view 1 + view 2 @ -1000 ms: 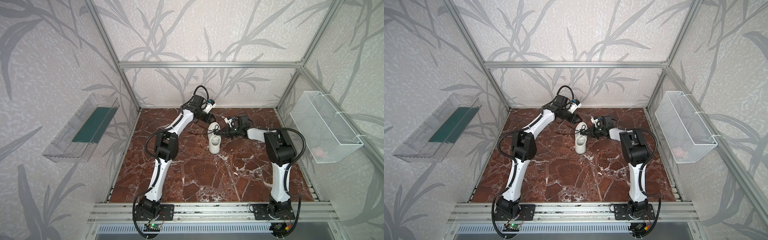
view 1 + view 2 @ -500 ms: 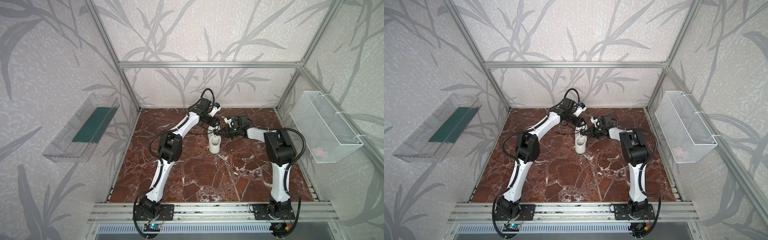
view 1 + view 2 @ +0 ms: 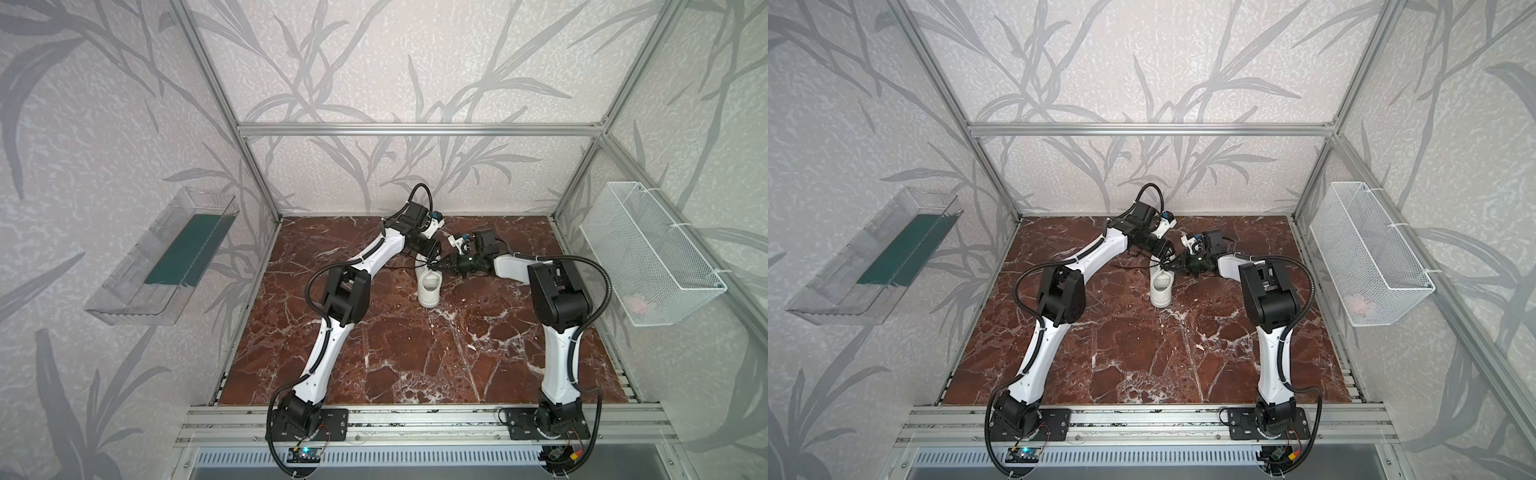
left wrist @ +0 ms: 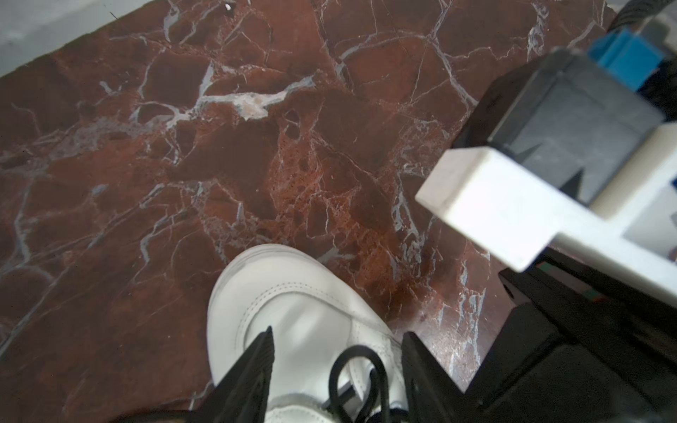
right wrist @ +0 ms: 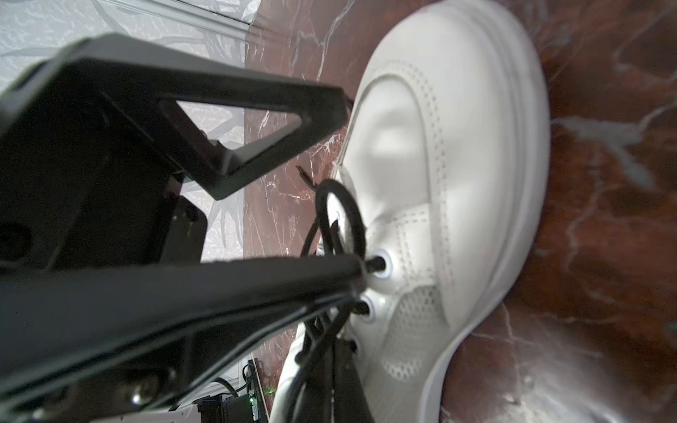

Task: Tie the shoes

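A white sneaker (image 3: 429,286) (image 3: 1161,289) stands on the red marble table, toe toward the back. Its thin black laces (image 5: 340,216) rise in a loop over the eyelets. My right gripper (image 3: 437,267) (image 5: 359,285) reaches in from the right at the shoe's lacing and is shut, its tips pinched on the lace by the eyelets. Just behind and above the shoe hovers my left gripper (image 3: 434,253) (image 4: 339,333), open. Its two fingers straddle the lace loop (image 4: 357,377) without touching it. The shoe's heel is in plain view in front of the grippers.
A clear plastic tray (image 3: 166,257) with a green mat hangs on the left wall. On the right wall hangs a white wire basket (image 3: 648,253) with something pale pink in it. The marble top (image 3: 415,353) ends at an aluminium rail in front.
My left arm has swung right from the back left until its gripper stands over the shoe's laces, and its jaws have opened a little wider. The right arm and the shoe have not moved.
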Robot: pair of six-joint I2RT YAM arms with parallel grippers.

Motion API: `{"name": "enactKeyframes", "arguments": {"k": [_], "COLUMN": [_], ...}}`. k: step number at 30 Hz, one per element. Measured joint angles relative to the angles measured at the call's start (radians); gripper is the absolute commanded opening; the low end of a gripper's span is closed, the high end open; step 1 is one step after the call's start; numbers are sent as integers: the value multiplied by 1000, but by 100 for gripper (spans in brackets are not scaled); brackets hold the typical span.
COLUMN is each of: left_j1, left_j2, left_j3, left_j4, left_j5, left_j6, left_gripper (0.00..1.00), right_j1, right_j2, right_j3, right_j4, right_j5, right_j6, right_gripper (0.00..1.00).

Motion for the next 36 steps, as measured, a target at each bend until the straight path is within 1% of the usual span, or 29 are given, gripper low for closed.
{"name": "enactKeyframes", "arguments": {"k": [6,9,12,16,18,22,24,30,36], "left_j1": [-13,-16,-18,-19,-19,-19,-19,-19,-18], "left_j2": [21,42,53,54,54,54,54,53,34], "left_j3": [21,48,66,69,69,69,69,69,23], "left_j4": [-4,-9,-16,-23,-28,-31,-31,-27,7], "left_j5": [-16,-18,-23,-29,-29,-29,-29,-29,-29], "left_j6": [-1,-4,-9,-12,-12,-18,-18,-30,-41], "left_gripper": [57,52,42,22,14,6,0,0,0], "right_j1": [0,0,0,1,1,1,1,1,-2], "right_j2": [0,0,0,0,0,0,0,0,-3], "right_j3": [0,1,4,4,4,5,5,5,-3], "right_j4": [0,-2,-8,-12,-12,-13,-14,-9,23], "right_j5": [0,0,0,-2,-2,-2,-2,-3,-20], "right_j6": [0,0,0,0,0,0,0,9,48], "right_gripper": [0,0,0,0,0,0,0,0,0]}}
